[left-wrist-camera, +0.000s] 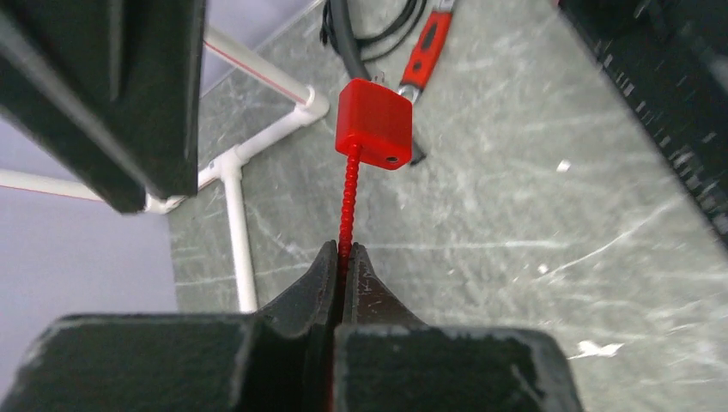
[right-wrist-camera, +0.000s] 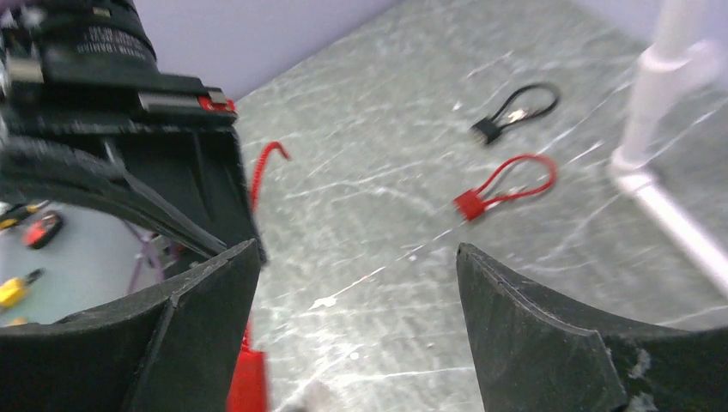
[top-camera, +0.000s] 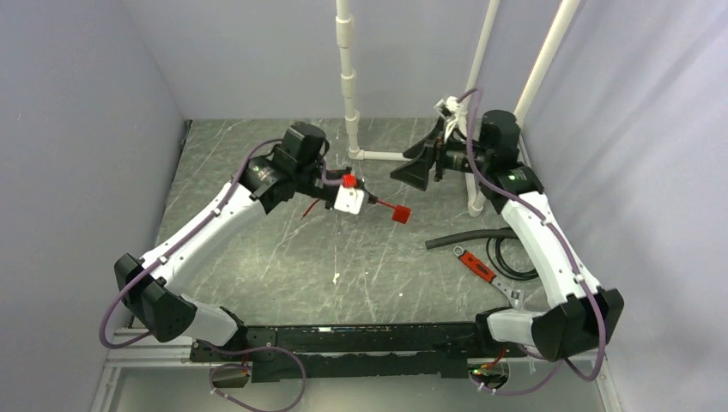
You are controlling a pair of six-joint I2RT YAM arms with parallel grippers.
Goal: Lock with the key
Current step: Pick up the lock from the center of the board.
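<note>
My left gripper (top-camera: 367,200) is shut on the red ribbed cable (left-wrist-camera: 347,206) of a red cable lock and holds it above the table. The red lock body (top-camera: 401,215) hangs at the cable's end, just past the fingertips, and shows in the left wrist view (left-wrist-camera: 373,124). The cable's free end (top-camera: 309,207) trails back under the arm. My right gripper (top-camera: 412,172) is open and empty, raised a little right of the lock body. In the right wrist view (right-wrist-camera: 354,257) the lock body (right-wrist-camera: 247,382) sits at the left finger's edge. I see no key clearly.
A white pipe frame (top-camera: 350,103) stands at the back. A red-handled tool (top-camera: 476,264) and a black cable coil (top-camera: 502,249) lie front right. A second red loop lock (right-wrist-camera: 506,184) and a black loop lock (right-wrist-camera: 515,112) lie on the table beyond the right gripper.
</note>
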